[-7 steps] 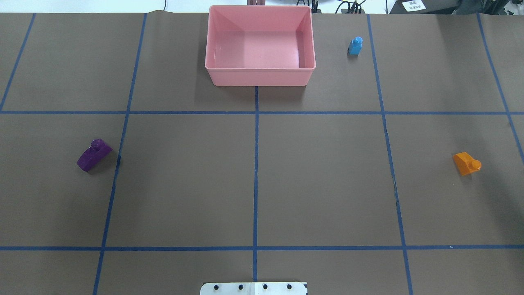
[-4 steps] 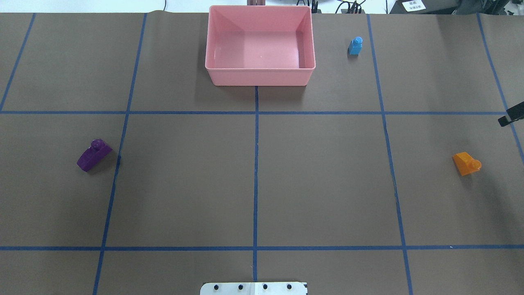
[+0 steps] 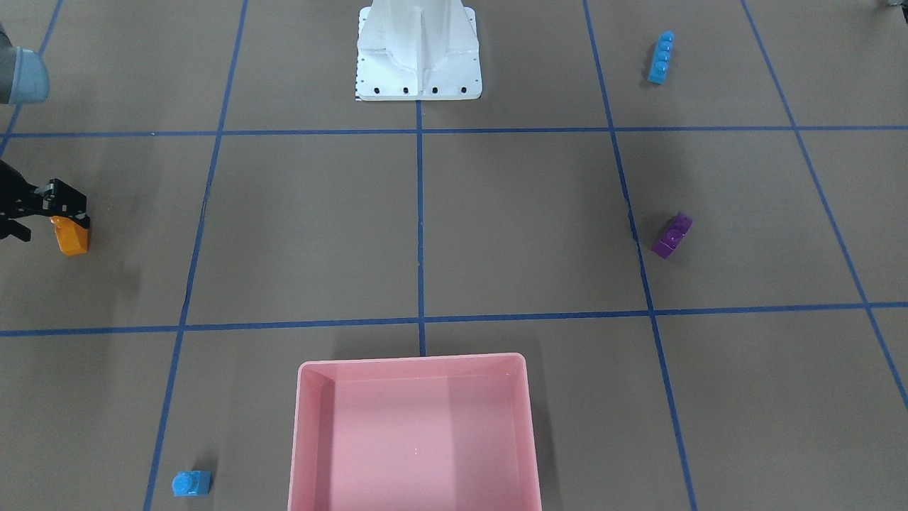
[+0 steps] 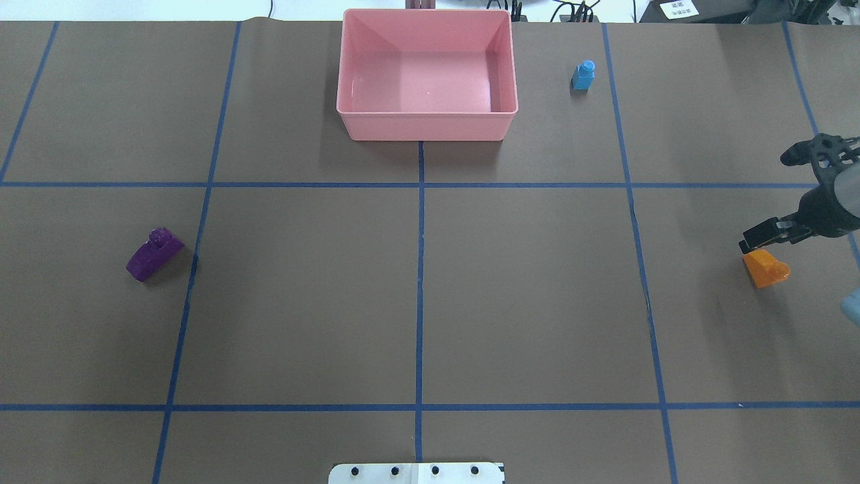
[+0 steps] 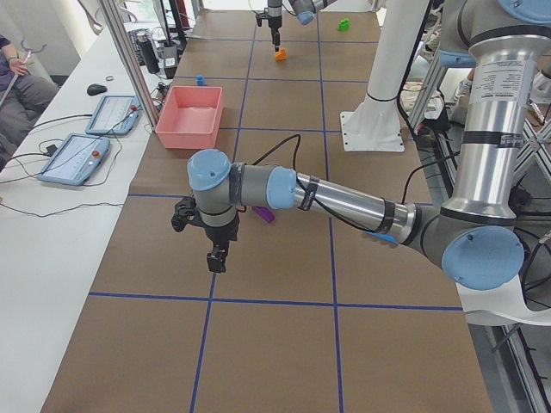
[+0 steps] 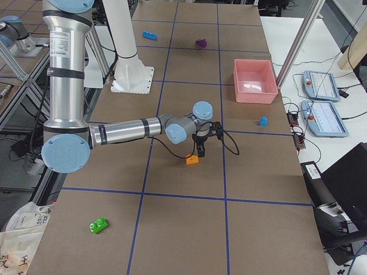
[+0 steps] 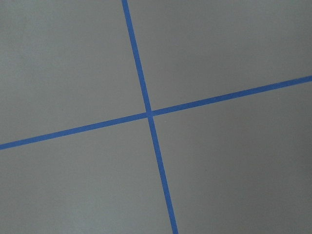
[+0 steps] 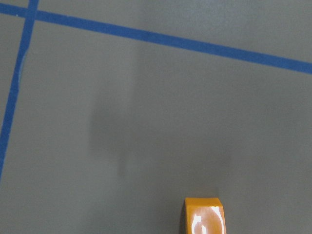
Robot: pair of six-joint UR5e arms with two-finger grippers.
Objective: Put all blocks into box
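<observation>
Step in hand: the first pick. The right gripper (image 4: pixel 766 202) is hanging just above the orange sloped brick (image 4: pixel 766 268), with its jaws spread wide and holding nothing.
Next move: by my judgement, it is calling for the fingers to centre over the brick, lower to straddle it, and close on its flat sides, not on the slope.
Left gripper (image 5: pixel 213 256): it is hovering over the table near the purple brick (image 4: pixel 154 253). It shows only from the side, so I cannot tell whether it is open or closed.
Box: the pink box (image 4: pixel 427 128) is sitting empty at the far middle of the table.
Blocks: all are lying outside the box. The light-blue brick (image 4: pixel 583 74) is standing near its right wall. The long blue four-stud brick (image 3: pixel 660 57) and the green brick (image 6: pixel 99 225) are lying well apart, toward opposite table ends.
Materials: the bricks are showing glossy, hard, studded plastic. The box is smooth, thin-walled and round-cornered. The brown table cover (image 4: pixel 537 302) is looking matte, gridded with blue tape (image 4: pixel 420 269).
</observation>
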